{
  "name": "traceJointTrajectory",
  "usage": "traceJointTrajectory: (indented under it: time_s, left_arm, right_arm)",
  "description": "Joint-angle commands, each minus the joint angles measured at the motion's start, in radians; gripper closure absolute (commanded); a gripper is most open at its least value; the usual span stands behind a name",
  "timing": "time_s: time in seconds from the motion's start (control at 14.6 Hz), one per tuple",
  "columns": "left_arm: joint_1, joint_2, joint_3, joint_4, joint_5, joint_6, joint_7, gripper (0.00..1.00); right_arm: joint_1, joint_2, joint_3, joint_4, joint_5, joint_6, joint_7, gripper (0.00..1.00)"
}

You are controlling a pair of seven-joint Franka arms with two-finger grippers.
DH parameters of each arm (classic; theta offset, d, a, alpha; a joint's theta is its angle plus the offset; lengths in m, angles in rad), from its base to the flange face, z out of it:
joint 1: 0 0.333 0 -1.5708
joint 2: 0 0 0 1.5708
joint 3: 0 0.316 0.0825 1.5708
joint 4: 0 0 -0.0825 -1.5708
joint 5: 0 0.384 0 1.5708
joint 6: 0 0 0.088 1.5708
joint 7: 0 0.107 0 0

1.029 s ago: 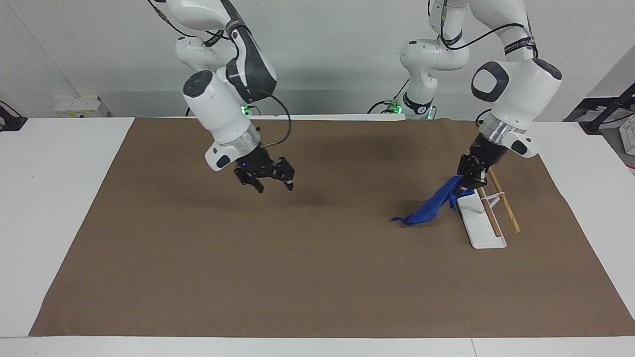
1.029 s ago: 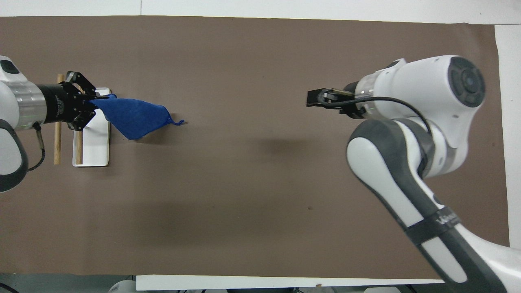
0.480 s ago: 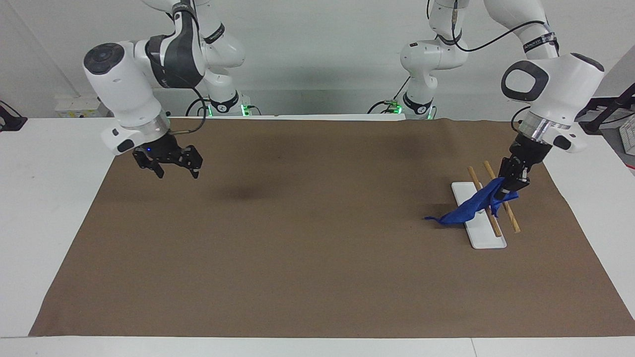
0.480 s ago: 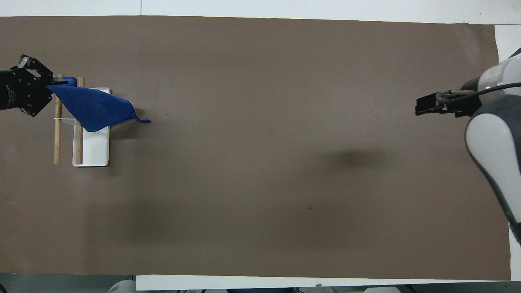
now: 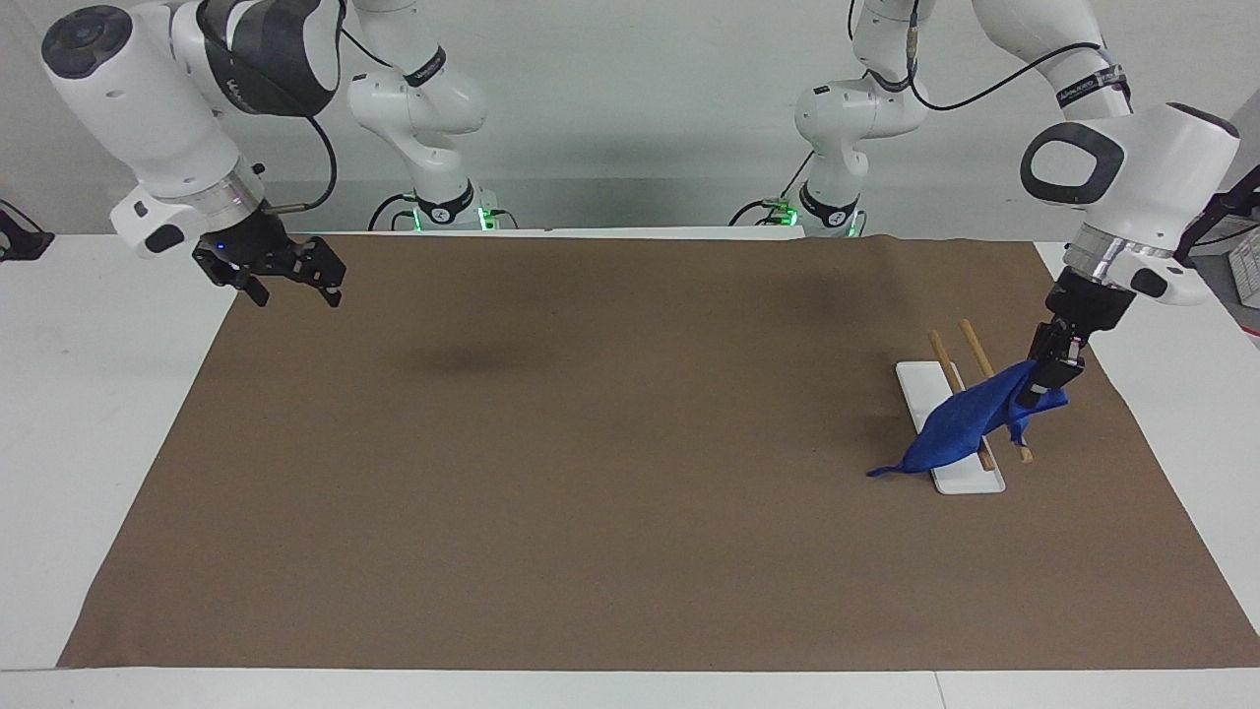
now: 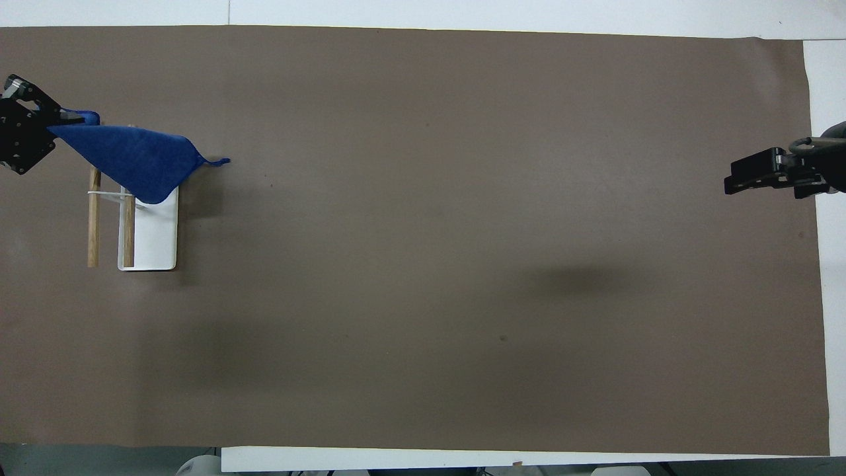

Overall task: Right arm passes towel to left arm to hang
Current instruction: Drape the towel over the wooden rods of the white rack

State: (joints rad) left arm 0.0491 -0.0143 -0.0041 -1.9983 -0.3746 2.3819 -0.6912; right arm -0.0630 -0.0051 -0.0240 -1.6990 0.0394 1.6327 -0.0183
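The blue towel (image 5: pixel 970 420) hangs from my left gripper (image 5: pixel 1043 386), which is shut on one of its corners. The towel hangs in the air over the two wooden rails of the rack (image 5: pixel 976 358) and its white base (image 5: pixel 920 384), its loose corner trailing toward the mat's middle. In the overhead view the towel (image 6: pixel 132 158) spreads from the left gripper (image 6: pixel 56 122) over the rack (image 6: pixel 92 218). My right gripper (image 5: pixel 295 292) is open and empty, up over the mat's edge at the right arm's end, and shows in the overhead view (image 6: pixel 733 185).
A brown mat (image 5: pixel 591 473) covers most of the white table (image 5: pixel 89 414). The rack stands at the left arm's end of the mat. Cables and gear (image 5: pixel 1211 226) sit off the table's edge at that end.
My left gripper has carried the towel outward over the rack and away from the robots, so it now hangs above both rails. My right arm has pulled back to its own end, empty.
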Motion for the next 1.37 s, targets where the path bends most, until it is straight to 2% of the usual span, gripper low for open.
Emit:
traceJointTrajectory:
  time_s: [0.0, 0.27, 0.62, 0.89, 1.3]
  left_arm:
    - [0.025, 0.033, -0.002, 0.062, 0.055, -0.001, 0.021, 1.00]
    - [0.064, 0.042, -0.004, 0.093, 0.143, -0.036, 0.047, 1.00]
    - [0.109, 0.033, -0.002, 0.076, 0.145, -0.055, 0.120, 1.00]
    - [0.169, -0.012, -0.002, -0.022, 0.146, -0.059, 0.268, 1.00]
    - [0.169, -0.078, -0.002, -0.163, 0.146, -0.047, 0.259, 1.00]
  right_arm:
    - [0.003, 0.014, -0.005, 0.013, -0.018, -0.004, -0.012, 0.00]
    - [0.002, 0.016, -0.019, 0.009, -0.078, -0.002, -0.061, 0.00]
    - [0.002, 0.016, -0.019, 0.009, -0.078, -0.004, -0.080, 0.00]
    - [0.002, 0.016, -0.019, 0.009, -0.078, -0.005, -0.080, 0.00]
    - [0.003, 0.016, -0.020, 0.007, -0.076, -0.011, -0.071, 0.00]
